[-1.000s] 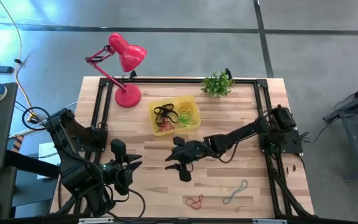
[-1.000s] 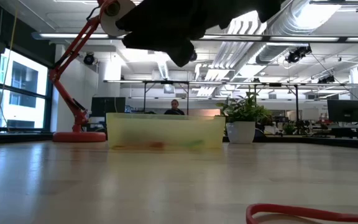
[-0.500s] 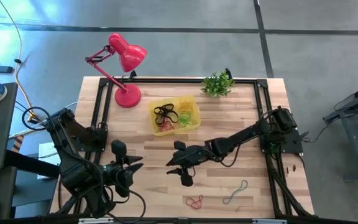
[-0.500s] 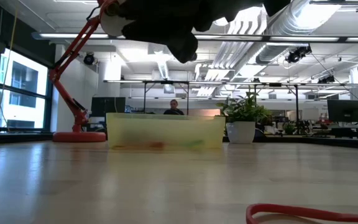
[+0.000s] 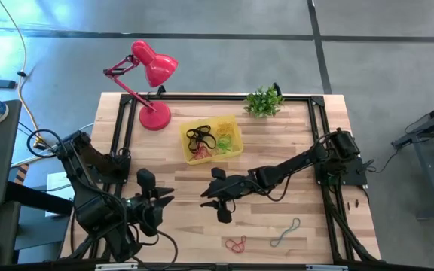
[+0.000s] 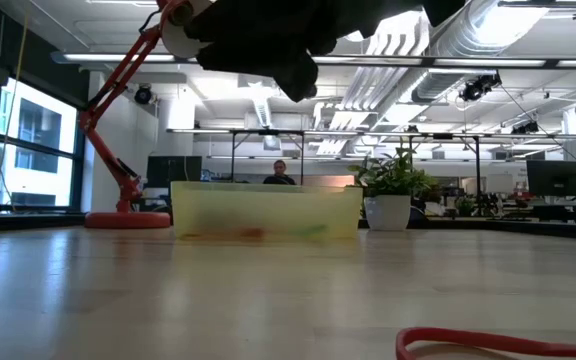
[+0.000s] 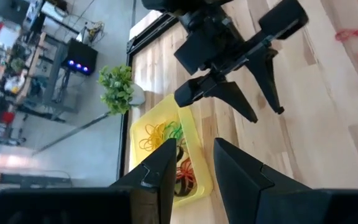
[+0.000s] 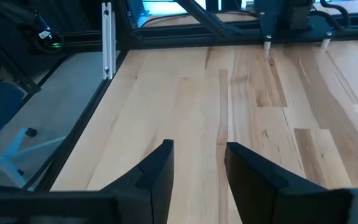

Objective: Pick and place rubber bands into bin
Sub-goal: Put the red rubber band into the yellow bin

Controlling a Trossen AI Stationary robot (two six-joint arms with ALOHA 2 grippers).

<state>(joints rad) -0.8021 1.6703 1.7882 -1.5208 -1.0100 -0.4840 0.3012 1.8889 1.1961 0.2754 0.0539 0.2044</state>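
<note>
At the table's near edge two rubber bands lie loose on the wood: a red band (image 5: 236, 243) and, just to its right, a grey-green band (image 5: 285, 232); the red one also shows in the low view (image 6: 488, 343); the left gripper (image 5: 162, 197) waits at the near left, its fingers (image 7: 166, 163) a little apart and holding nothing; past the loose bands the right gripper (image 5: 211, 202) hangs above mid-table, fingers (image 8: 157, 165) apart and empty; beyond it stands the yellow bin (image 5: 235, 149) with black, red, orange and green bands (image 5: 202, 138) inside; farthest back are the red desk lamp (image 5: 151, 71) and a small potted plant (image 5: 263, 101)
</note>
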